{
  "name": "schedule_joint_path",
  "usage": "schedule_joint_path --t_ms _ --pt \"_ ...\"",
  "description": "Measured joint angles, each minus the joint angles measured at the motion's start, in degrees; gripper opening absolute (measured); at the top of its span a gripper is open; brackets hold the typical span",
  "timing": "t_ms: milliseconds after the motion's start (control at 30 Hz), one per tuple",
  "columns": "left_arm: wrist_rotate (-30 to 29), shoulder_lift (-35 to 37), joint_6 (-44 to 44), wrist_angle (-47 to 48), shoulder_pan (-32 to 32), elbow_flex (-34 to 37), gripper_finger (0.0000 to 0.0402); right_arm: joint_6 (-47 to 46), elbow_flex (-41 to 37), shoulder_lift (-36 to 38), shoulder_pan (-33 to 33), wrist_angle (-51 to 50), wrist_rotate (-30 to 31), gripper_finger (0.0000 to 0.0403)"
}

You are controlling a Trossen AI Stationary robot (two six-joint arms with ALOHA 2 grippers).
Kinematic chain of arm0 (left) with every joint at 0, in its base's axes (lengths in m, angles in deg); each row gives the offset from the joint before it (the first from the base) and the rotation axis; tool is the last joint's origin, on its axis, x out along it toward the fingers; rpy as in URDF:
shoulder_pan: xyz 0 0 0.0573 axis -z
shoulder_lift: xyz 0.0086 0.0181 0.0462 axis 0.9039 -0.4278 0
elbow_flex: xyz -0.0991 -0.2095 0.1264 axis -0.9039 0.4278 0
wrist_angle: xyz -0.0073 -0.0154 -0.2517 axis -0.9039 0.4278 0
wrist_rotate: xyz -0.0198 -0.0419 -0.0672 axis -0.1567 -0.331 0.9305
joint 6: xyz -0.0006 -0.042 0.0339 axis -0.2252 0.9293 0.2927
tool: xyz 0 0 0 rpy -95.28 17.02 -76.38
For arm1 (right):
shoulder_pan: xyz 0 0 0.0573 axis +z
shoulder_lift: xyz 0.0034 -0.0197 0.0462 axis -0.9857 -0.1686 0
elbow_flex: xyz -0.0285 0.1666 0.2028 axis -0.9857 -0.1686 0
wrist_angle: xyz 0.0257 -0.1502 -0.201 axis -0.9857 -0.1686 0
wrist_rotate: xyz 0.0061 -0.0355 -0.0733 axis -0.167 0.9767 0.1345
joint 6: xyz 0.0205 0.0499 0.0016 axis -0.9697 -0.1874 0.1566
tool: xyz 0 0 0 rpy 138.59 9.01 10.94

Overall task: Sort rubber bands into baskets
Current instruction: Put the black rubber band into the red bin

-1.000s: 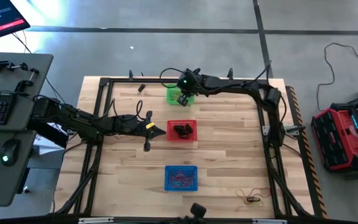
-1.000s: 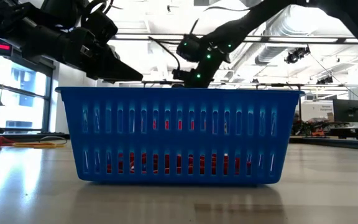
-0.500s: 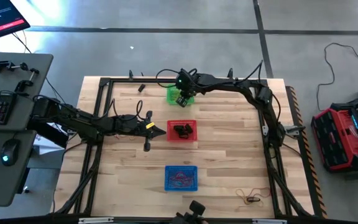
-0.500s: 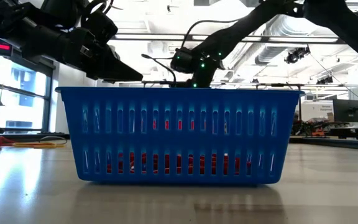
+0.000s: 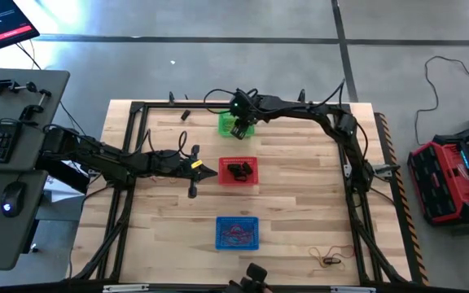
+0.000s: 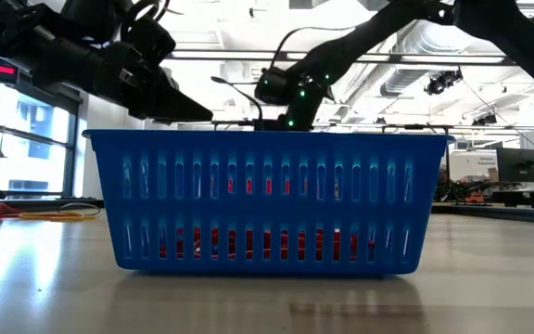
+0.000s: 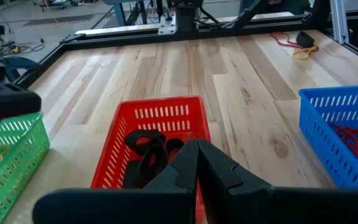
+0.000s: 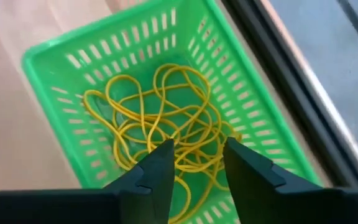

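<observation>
The left gripper [image 5: 211, 171] hangs just beside the red basket [image 5: 238, 172], jaws together and empty; black rubber bands [image 7: 149, 148] lie inside that basket. Farther along, the right gripper [image 8: 194, 163] hovers over the green basket [image 8: 48, 59] with jaws apart, directly above a tangle of yellow rubber bands [image 8: 160, 118]. The blue basket [image 5: 237, 233] holds red bands [image 7: 356, 140]. A few loose bands [image 5: 326, 260] lie near the table's [image 5: 300, 203] edge; light, limp and stretchy, they are likely best pinched anywhere along a strand, with nothing blocking.
</observation>
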Motion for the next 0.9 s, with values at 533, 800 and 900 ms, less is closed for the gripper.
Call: schedule_joint_path --t_ms 533,800,900 --pt "-3.96 -0.01 2.18 1.08 -0.09 0.00 0.0000 2.16 -18.09 15.84 3.73 19.04 1.77 0.0002" --pt "-5.34 -0.01 5.93 0.76 -3.17 0.00 0.0000 -4.64 -40.61 29.74 8.69 37.18 4.50 0.0000" --pt "-2.86 -0.01 4.87 0.72 -4.11 -0.02 0.0000 -7.41 -46.24 34.11 12.54 39.12 7.75 0.0000"
